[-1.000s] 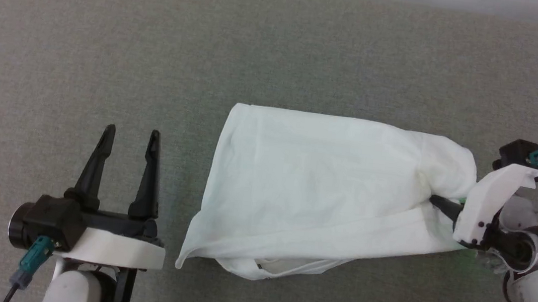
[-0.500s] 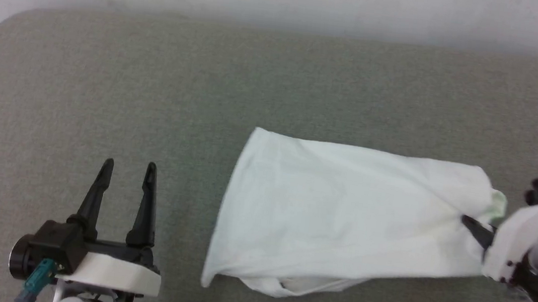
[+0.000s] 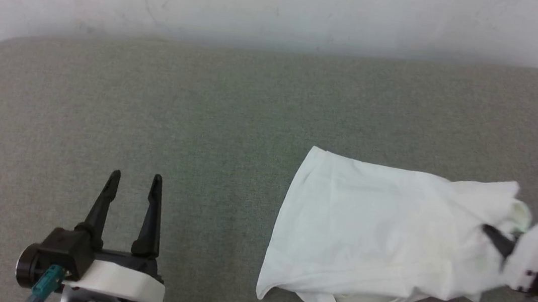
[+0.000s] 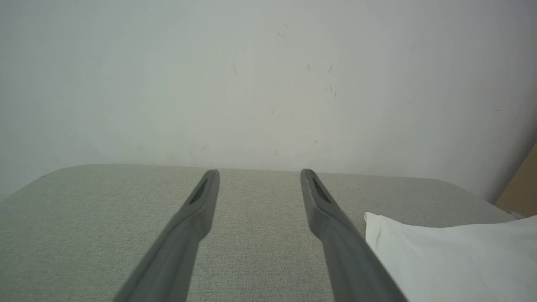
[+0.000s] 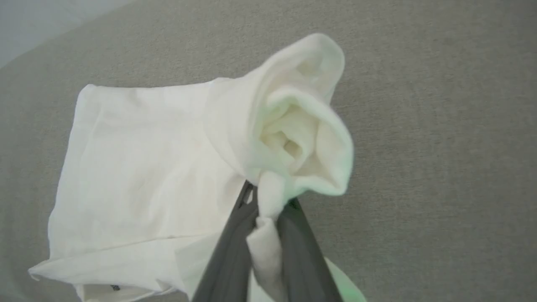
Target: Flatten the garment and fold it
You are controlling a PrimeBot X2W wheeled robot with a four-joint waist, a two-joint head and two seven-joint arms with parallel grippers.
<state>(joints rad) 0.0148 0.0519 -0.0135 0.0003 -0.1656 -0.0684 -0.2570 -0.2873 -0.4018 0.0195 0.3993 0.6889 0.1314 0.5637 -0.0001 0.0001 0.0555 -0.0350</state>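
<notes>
- Left pincer (image 3: 137, 176), two long dark fingers on a black-and-white mount: we see it released, fingers spread with nothing between them, at lower left over the grey fabric-covered surface (image 3: 163, 103).
- Large white thin garment (image 3: 380, 239): we find it right of centre on the grey surface. It is loosely doubled over, its left edge lying flat and its right end bunched and raised.
- Right pincer (image 3: 488, 230), at the far right: we see it clenched on the garment's bunched right end, a twist of white cloth pinched between its dark fingers.
</notes>
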